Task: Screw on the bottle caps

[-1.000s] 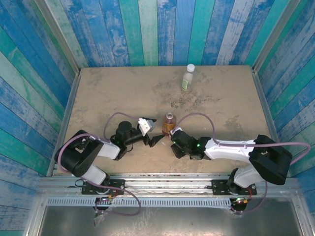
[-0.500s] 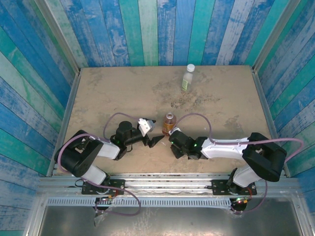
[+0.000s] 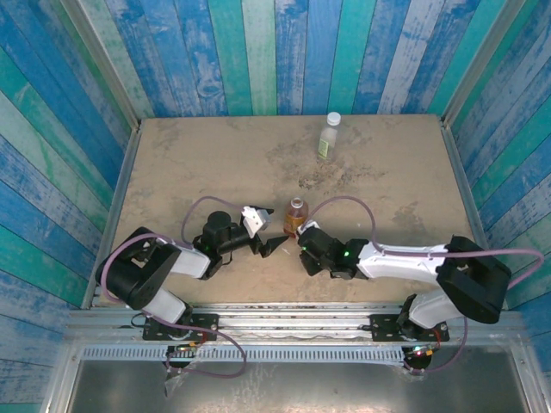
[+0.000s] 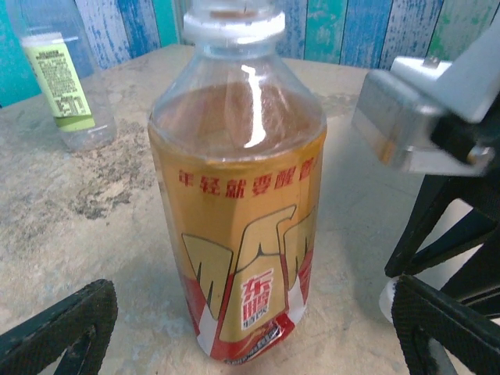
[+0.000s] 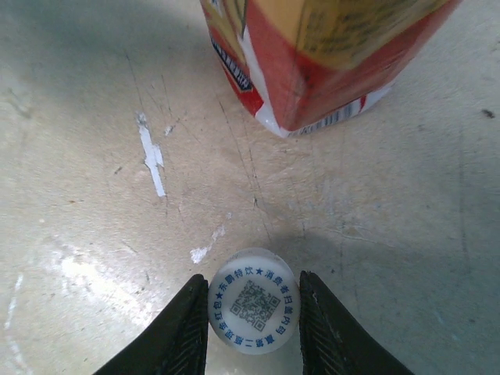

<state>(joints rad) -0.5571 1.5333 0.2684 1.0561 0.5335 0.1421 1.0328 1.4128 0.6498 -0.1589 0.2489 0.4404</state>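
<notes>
The amber bottle [image 3: 295, 215] with a red and gold label stands uncapped near the table's front middle; its neck is open at the top [image 4: 234, 19]. My left gripper [image 4: 250, 316] is open, one finger [image 4: 70, 320] on each side just short of this bottle. A white bottle cap [image 5: 253, 311], printed side up, lies on the table in front of the bottle's base [image 5: 312, 70]. My right gripper [image 5: 254, 320] is shut on this cap, a finger [image 5: 176, 332] against each side. The pale bottle [image 3: 328, 136] with a green label stands at the back, a white cap on it.
A thin white scrap [image 5: 152, 156] and paint flecks lie on the table in front of the amber bottle's base. Blue plank walls [image 3: 258, 52] ring the table. The right gripper's metal body [image 4: 422, 117] hangs close to the amber bottle's right side.
The right jaws have narrowed onto the cap. The right arm swayed slightly. The left arm and both bottles have stayed put.
</notes>
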